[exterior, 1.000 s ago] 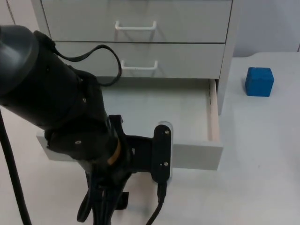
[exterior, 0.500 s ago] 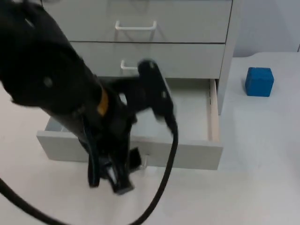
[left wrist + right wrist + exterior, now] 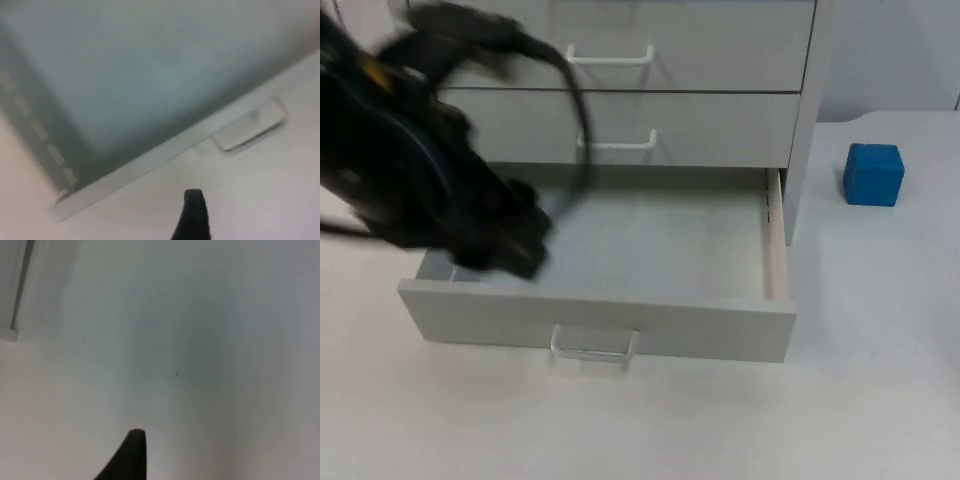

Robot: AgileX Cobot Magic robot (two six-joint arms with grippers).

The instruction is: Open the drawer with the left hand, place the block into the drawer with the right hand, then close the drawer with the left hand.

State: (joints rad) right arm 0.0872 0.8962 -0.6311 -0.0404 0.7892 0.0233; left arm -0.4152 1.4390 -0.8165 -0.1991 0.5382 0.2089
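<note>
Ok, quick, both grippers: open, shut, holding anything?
Left gripper: above the open drawer's front edge, holding nothing visible; open or shut cannot be told.
Right gripper: waits over bare table, holding nothing; open or shut cannot be told.

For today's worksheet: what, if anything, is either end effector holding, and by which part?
Nothing: the drawer stands open with its handle free, and the block sits alone.
</note>
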